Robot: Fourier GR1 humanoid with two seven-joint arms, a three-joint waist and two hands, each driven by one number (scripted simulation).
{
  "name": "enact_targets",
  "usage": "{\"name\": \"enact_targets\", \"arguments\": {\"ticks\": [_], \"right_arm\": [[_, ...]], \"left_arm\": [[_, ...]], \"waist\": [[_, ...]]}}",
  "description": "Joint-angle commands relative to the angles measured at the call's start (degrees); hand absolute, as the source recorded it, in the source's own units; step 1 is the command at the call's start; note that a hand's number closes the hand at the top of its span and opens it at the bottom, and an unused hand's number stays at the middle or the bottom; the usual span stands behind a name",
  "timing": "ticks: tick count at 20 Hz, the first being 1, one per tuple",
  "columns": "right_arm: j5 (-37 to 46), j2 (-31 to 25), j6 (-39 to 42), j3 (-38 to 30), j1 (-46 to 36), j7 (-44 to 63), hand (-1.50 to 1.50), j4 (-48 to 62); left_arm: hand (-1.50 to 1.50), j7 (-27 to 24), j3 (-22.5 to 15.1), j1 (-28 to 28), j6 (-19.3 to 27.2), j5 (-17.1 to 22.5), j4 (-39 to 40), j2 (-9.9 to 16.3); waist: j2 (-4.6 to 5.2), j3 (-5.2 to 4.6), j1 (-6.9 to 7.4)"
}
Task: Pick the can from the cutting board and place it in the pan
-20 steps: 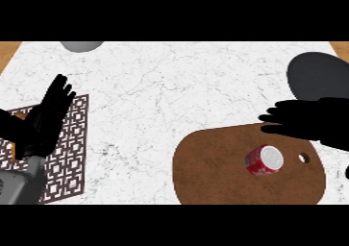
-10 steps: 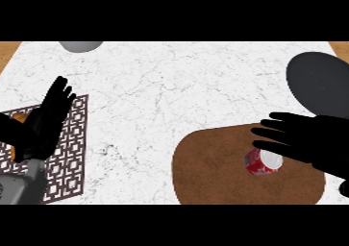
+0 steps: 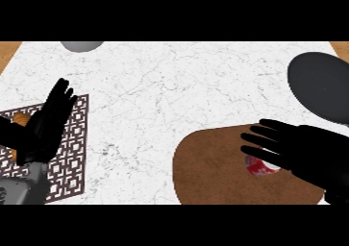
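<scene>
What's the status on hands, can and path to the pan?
Right hand open, over the can, not closed on it. Can on cutting board. Left hand open, resting at left. Pan beyond the board, nothing between.

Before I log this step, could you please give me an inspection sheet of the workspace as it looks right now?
Surface: white marbled counter, with wood showing at both upper corners.
Job's things: red and white can on the brown cutting board, partly hidden by the right hand; dark pan at the right edge, nothing seen in it.
Clutter: patterned mat at the left with an orange thing on it, mostly hidden; grey round object at the top edge.
Hands: right hand open above the can, fingers spread, not yet closed on it; left hand open, resting over the mat.
Cables: nothing seen.
Surroundings: nothing seen beyond the counter.
</scene>
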Motion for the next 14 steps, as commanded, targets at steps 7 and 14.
{"name": "enact_targets", "arguments": {"ticks": [7,14], "right_arm": [[10.71,9.52,-0.59,2.74,-1.37,-1.68,-1.50,7.70],[16.38,12.68,-1.29,4.31,-1.18,-3.20,-1.50,12.50]], "left_arm": [[0.00,1.67,1.59,-2.75,-0.34,-4.02,0.98,-3.09],[0.00,0.64,1.72,2.28,-2.06,-5.14,-1.98,-4.98]], "waist": [[0.06,0.01,0.07],[0.02,0.01,0.25]]}}
